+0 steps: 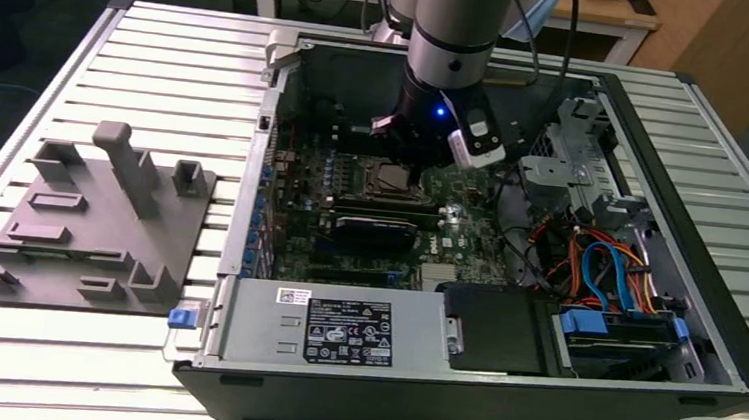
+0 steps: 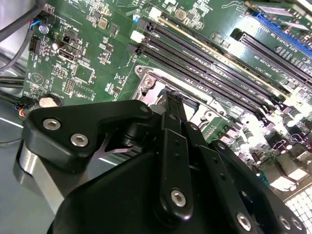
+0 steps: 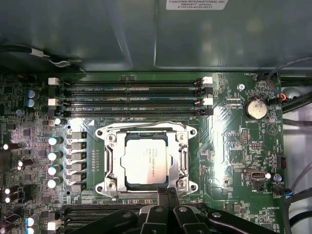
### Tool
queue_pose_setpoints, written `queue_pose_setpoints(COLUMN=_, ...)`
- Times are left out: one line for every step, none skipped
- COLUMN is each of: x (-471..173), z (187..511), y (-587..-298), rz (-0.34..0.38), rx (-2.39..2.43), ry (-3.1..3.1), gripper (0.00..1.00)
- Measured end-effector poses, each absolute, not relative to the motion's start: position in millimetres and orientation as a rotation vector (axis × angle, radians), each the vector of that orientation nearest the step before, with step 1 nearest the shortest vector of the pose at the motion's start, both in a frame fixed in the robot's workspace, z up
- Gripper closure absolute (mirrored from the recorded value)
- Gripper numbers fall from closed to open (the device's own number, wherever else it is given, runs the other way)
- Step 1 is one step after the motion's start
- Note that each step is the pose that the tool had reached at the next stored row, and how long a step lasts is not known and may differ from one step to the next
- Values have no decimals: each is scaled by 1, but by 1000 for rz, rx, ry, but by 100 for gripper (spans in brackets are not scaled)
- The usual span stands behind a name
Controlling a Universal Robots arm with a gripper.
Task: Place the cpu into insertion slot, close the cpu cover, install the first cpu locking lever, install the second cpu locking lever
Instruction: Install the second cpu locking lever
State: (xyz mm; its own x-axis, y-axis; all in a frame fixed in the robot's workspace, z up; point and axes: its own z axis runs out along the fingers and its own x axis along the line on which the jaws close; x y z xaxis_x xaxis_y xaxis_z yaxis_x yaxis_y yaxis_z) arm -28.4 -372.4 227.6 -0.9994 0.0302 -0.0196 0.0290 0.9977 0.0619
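Note:
In the first wrist view the cpu, a dull silver square chip, lies flat in the insertion slot on the green motherboard. The silvery cpu cover lies down around it as a frame. My gripper hovers at the socket's edge, on the side next to a bank of long memory slots, with its black fingers together and nothing between them. In the exterior view the gripper hangs just over the socket, inside the open computer case. I cannot make out how the locking levers stand.
Long black memory slots run beside the socket. A black card, the power supply and a drive bay with blue and orange cables crowd the case. A grey fixture block sits at the exterior view's left.

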Motion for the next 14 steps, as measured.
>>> queue_pose_setpoints(x=-28, z=228, y=-372, rz=96, rx=46, ry=3119, gripper=90)
queue_pose_setpoints(x=-28, z=228, y=-372, rz=96, rx=46, ry=3119, gripper=90)
queue_pose_setpoints(x=-28, z=228, y=-372, rz=96, rx=46, ry=3119, gripper=90)
queue_pose_setpoints(x=-28, z=228, y=-372, rz=96, rx=46, ry=3119, gripper=90)
queue_pose_setpoints(x=-28, z=228, y=-372, rz=96, rx=46, ry=3119, gripper=90)
queue_pose_setpoints(x=-28, z=228, y=-372, rz=96, rx=46, ry=3119, gripper=90)
queue_pose_setpoints(x=-28, z=228, y=-373, rz=96, rx=46, ry=3119, gripper=90)
queue_pose_setpoints(x=-28, z=228, y=-373, rz=96, rx=46, ry=3119, gripper=90)
queue_pose_setpoints(x=-28, z=228, y=-373, rz=96, rx=46, ry=3119, gripper=90)
queue_pose_setpoints(x=-28, z=228, y=-374, rz=96, rx=46, ry=3119, gripper=90)
queue_pose_setpoints(x=-28, z=228, y=-375, rz=96, rx=46, ry=3119, gripper=90)
queue_pose_setpoints(x=-28, z=228, y=-375, rz=96, rx=46, ry=3119, gripper=90)
queue_pose_setpoints(x=-28, z=228, y=-377, rz=96, rx=46, ry=3119, gripper=90)
queue_pose_setpoints(x=-28, z=228, y=-378, rz=96, rx=46, ry=3119, gripper=90)
